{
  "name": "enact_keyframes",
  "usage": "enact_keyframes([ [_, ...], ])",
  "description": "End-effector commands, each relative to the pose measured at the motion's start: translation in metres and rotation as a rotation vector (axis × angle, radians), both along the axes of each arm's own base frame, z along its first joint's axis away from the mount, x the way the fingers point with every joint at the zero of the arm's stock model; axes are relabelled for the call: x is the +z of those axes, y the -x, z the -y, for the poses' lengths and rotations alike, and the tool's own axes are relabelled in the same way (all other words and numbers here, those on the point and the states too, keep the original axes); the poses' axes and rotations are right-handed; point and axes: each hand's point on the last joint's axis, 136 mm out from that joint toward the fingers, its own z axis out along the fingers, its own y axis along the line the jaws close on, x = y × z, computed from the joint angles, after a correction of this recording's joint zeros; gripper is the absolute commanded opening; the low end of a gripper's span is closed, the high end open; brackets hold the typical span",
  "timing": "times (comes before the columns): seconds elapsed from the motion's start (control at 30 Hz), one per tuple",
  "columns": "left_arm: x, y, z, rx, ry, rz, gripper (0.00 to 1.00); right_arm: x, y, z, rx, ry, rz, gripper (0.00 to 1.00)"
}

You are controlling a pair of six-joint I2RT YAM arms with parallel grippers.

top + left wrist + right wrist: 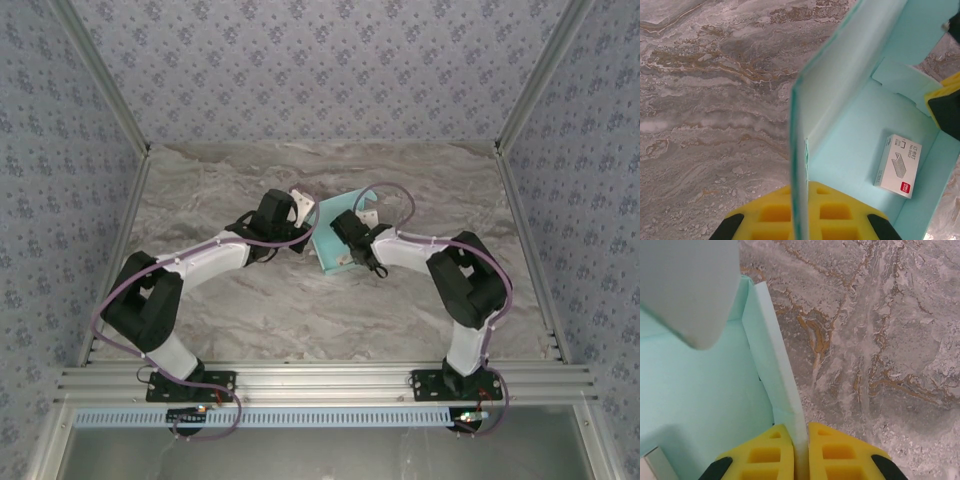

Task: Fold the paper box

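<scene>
Left wrist view showed my left fingers [772, 217] pinched shut on one upright wall of the paper box [855, 125]. In the right wrist view my right fingers [765, 457] nipped another wall the same way. The box sat half-formed on the tabletop [250, 300], mid-width and toward the far side, between both arms. To fold well, I judged I should grip each wall low by its crease, keep it square to the floor panel, and move both arms together so the thin card would not buckle. Inside lay a small white staple box [897, 166] with a red mark. Its print seemed to read "No.0012", though it was too small to be sure.
</scene>
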Motion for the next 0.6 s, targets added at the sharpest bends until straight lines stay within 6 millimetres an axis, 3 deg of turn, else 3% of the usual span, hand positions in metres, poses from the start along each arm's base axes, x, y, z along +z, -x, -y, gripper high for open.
enact_keyframes([
  [0.0,0.003,0.015,0.007,-0.039,0.022,-0.043,0.0,-0.036,0.039,0.055,-0.02,0.309,-0.178,0.05],
  [0.13,0.001,0.016,0.007,-0.045,0.018,-0.049,0.0,-0.037,0.038,0.038,0.012,0.189,-0.169,0.06],
  [0.27,-0.003,0.016,0.005,-0.049,-0.001,-0.048,0.0,-0.017,0.027,0.018,0.047,0.025,-0.111,0.1],
  [0.4,-0.008,0.018,0.006,-0.064,-0.007,-0.054,0.0,0.0,0.015,0.001,0.065,-0.153,-0.084,0.18],
  [0.57,-0.014,0.022,0.01,-0.094,-0.02,-0.051,0.0,0.007,0.004,-0.006,0.057,-0.28,-0.075,0.32],
])
